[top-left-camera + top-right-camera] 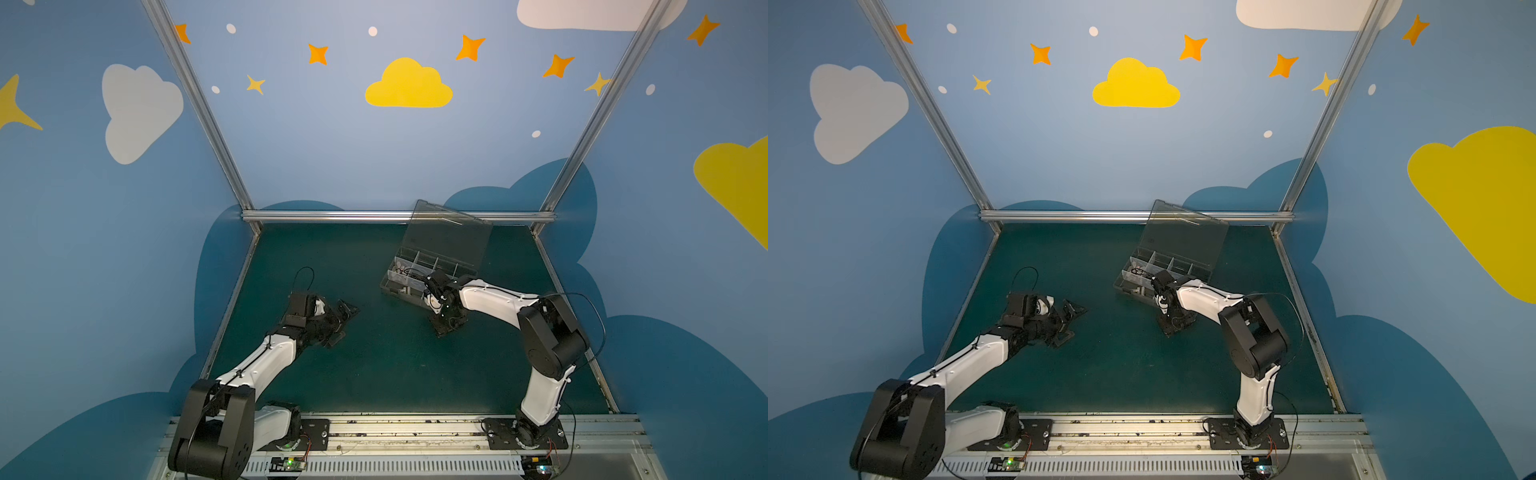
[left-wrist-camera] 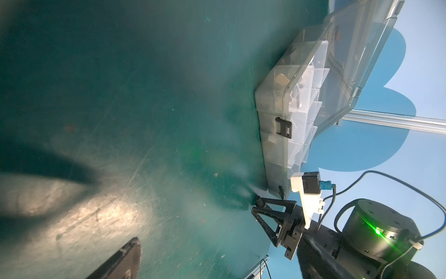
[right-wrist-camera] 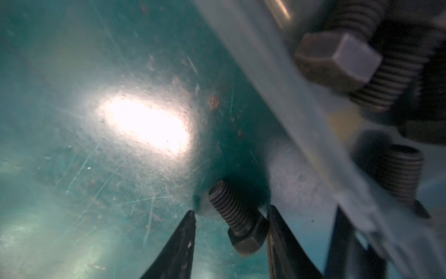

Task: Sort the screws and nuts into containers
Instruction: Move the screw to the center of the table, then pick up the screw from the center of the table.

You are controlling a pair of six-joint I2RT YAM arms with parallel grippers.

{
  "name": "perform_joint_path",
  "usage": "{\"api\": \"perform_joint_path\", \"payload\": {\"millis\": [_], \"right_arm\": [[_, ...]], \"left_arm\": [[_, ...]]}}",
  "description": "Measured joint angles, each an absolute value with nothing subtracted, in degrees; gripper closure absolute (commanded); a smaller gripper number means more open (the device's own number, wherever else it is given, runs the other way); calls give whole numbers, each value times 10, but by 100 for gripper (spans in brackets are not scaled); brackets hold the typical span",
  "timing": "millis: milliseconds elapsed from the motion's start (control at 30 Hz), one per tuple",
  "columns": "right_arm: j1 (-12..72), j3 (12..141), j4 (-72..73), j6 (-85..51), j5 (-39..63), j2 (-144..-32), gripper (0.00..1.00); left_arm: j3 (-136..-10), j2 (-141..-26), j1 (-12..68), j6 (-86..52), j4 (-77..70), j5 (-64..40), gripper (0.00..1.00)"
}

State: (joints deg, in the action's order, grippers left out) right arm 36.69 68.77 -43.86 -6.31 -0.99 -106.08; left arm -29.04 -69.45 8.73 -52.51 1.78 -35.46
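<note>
The containers are the compartments of one clear organizer box (image 1: 395, 286) (image 1: 1128, 286) at the back right of the mat, its lid (image 1: 451, 232) standing open. My right gripper (image 1: 445, 326) (image 1: 1173, 326) points down at the mat by the box's near corner. In the right wrist view it (image 3: 231, 210) is open around a dark hex-head screw (image 3: 237, 217) lying on the mat. One finger is next to the screw's head, the other stands clear of it. More screws (image 3: 337, 60) show through the box wall (image 3: 277, 84). No nuts can be made out. My left gripper (image 1: 343, 324) (image 1: 1069, 324) is open and empty.
Green mat (image 1: 374, 374) enclosed by blue walls and a metal rail (image 1: 395, 215) at the back. The left arm lies low over the mat's left side, one of its fingers (image 2: 120, 261) above bare mat. A black latch (image 2: 284, 127) sits on the box's front wall.
</note>
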Motion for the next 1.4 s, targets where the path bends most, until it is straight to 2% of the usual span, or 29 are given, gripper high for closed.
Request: {"api": "perform_joint_path", "payload": {"millis": [367,933,1267,1400], "right_arm": [[378,691,-437,-53,-24,-1070,56],[397,717,-465,-16,-52,-1091,64],[410,731,-479,-10,-64,-1101,75],[411,731,-480,-11,-64,-1102,83]], "left_arm": [[-290,-688,87,-525,21,-353,0],[-290,-688,87,-525,21,-353,0],[-290,-688,87,-525,21,-353,0],[-290,-688,87,-525,20,-353,0]]}}
